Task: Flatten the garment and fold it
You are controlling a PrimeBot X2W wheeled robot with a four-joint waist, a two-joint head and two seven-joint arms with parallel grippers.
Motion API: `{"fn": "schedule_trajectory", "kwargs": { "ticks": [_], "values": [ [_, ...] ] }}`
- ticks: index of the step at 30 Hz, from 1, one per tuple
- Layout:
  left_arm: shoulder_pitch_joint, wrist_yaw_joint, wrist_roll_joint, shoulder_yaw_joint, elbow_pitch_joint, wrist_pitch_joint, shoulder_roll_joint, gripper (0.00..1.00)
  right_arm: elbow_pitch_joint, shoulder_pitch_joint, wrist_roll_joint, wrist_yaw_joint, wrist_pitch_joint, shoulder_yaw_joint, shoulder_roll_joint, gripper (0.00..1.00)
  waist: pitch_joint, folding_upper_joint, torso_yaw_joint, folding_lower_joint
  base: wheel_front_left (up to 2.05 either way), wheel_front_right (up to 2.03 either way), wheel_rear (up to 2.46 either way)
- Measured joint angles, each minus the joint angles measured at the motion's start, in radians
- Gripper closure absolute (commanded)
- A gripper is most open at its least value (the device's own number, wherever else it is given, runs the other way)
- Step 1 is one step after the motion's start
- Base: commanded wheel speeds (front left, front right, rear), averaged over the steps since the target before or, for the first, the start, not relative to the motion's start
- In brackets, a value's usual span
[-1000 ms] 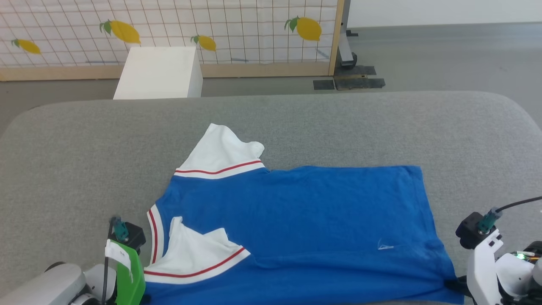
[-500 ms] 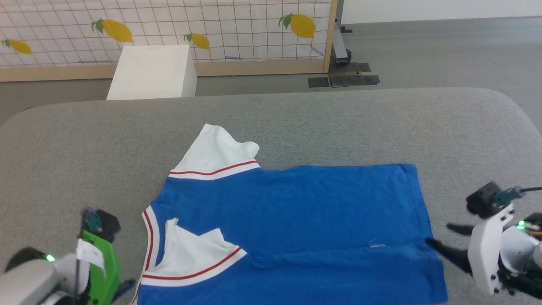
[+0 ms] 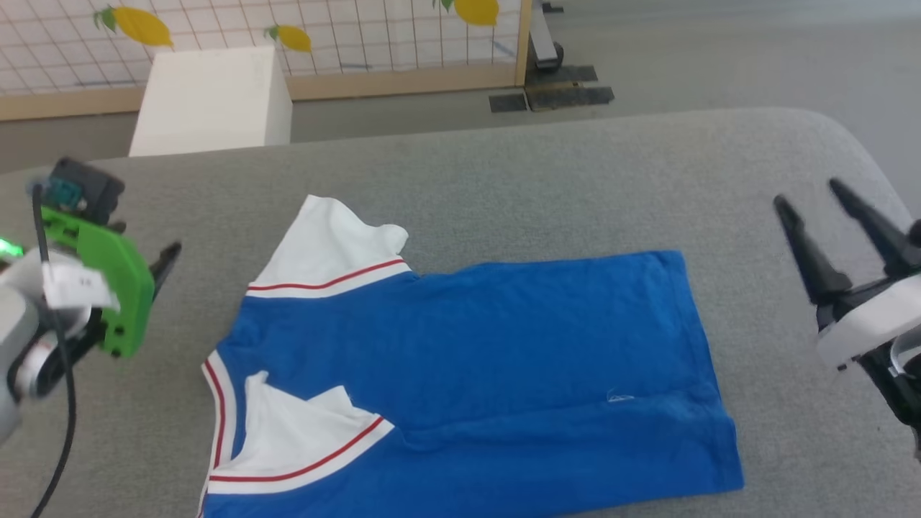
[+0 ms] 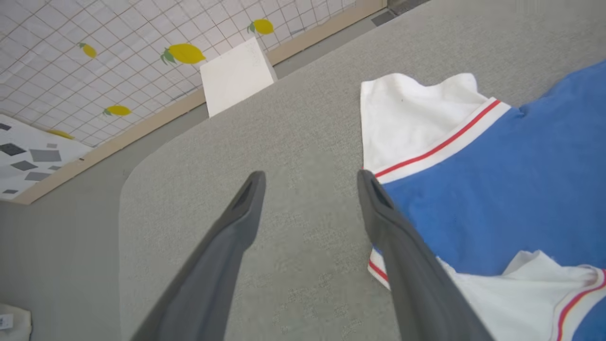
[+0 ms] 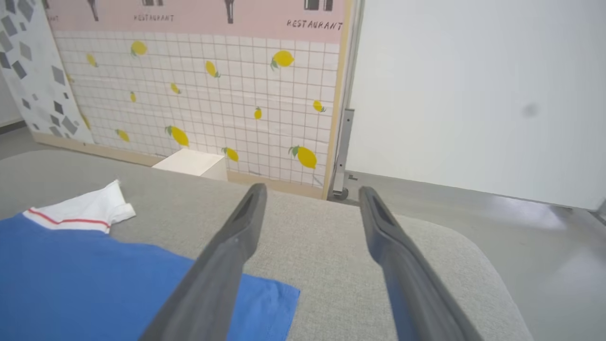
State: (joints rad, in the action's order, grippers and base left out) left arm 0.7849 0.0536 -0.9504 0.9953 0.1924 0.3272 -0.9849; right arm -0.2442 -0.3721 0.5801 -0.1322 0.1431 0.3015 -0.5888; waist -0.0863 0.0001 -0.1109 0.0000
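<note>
Fingers [image 4: 227, 246], L gripper [image 4: 310, 177]: spread wide, nothing between. Hovering off collar end of shirt [image 3: 468, 338], clear of cloth.
Fingers [image 5: 227, 255], R gripper [image 3: 809, 194]: likewise wide, empty. Raised beyond shirt's hem [image 3: 701, 360], well apart from it.

Shirt: lying on grey table [image 3: 575, 180], collar end toward L gripper, hem toward R gripper.

Progress (est.):
- Done: body approx. flat, plain blue side up. Near sleeve [image 3: 288, 424] laid in over body.
- Unclear: low ridge along shirt's near side. Fold or wrinkle, cannot tell.
- Left: far sleeve [image 3: 327, 241] sticking out from shoulder, tip crumpled. Smooth, then tuck in. Main folds of body not yet made.

Edges and clearance:
- Bare table beyond shirt's far side, hem and collar end. Ample room for both arms.
- Shirt's near edge cut off at bottom of head view. Margin there unknown.
- Table corners beyond hem rounded. Keep cloth inboard.
- White box [image 3: 209, 101] on floor, well past far sleeve. No obstruction.
</note>
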Motion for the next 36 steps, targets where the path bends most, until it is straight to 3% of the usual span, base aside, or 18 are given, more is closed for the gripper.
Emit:
{"fn": "schedule_trajectory", "kwargs": {
  "ticks": [4, 7, 11, 15, 24, 31, 36],
  "values": [
    [0.085, -0.009, 0.043, -0.004, 0.079, 0.004, 0.069, 0.00, 0.067, 0.056, -0.138, 0.000, 0.056, -0.195, 0.144, 0.00, -0.043, 0.0000, -0.020, 0.0000, 0.00, 0.00, 0.00],
    [0.151, -0.022, 0.055, -0.009, 0.137, 0.016, 0.110, 0.00, 0.145, 0.093, -0.213, 0.000, 0.078, -0.278, 0.243, 0.00, -0.079, 0.0000, -0.037, 0.0000, 0.00, 0.00, 0.00],
    [0.238, -0.049, 0.055, -0.012, 0.217, 0.057, 0.156, 0.00, 0.226, 0.135, -0.278, 0.000, 0.092, -0.344, 0.343, 0.00, -0.132, 0.0000, -0.062, 0.0001, 0.00, 0.00, 0.00],
    [0.314, -0.063, 0.049, -0.012, 0.303, 0.141, 0.203, 0.00, 0.275, 0.174, -0.324, 0.000, 0.095, -0.343, 0.406, 0.00, -0.185, 0.0000, -0.087, 0.0001, 0.00, 0.00, 0.00],
    [0.442, -0.109, -0.017, 0.019, 0.424, 0.438, 0.274, 0.00, 0.292, 0.166, -0.359, 0.000, 0.099, -0.306, 0.444, 0.00, -0.302, 0.0000, -0.146, 0.0002, 0.00, 0.00, 0.00],
    [0.483, -0.126, -0.004, 0.068, 0.482, 0.552, 0.285, 0.00, 0.270, 0.130, -0.361, 0.000, 0.105, -0.281, 0.448, 0.00, -0.378, 0.0000, -0.191, 0.0002, 0.00, 0.00, 0.00],
    [0.500, -0.149, -0.005, 0.083, 0.482, 0.598, 0.257, 0.00, 0.236, 0.125, -0.362, 0.000, 0.109, -0.275, 0.448, 0.00, -0.405, 0.0000, -0.218, 0.0002, 0.00, 0.00, 0.00]
  ]
}}
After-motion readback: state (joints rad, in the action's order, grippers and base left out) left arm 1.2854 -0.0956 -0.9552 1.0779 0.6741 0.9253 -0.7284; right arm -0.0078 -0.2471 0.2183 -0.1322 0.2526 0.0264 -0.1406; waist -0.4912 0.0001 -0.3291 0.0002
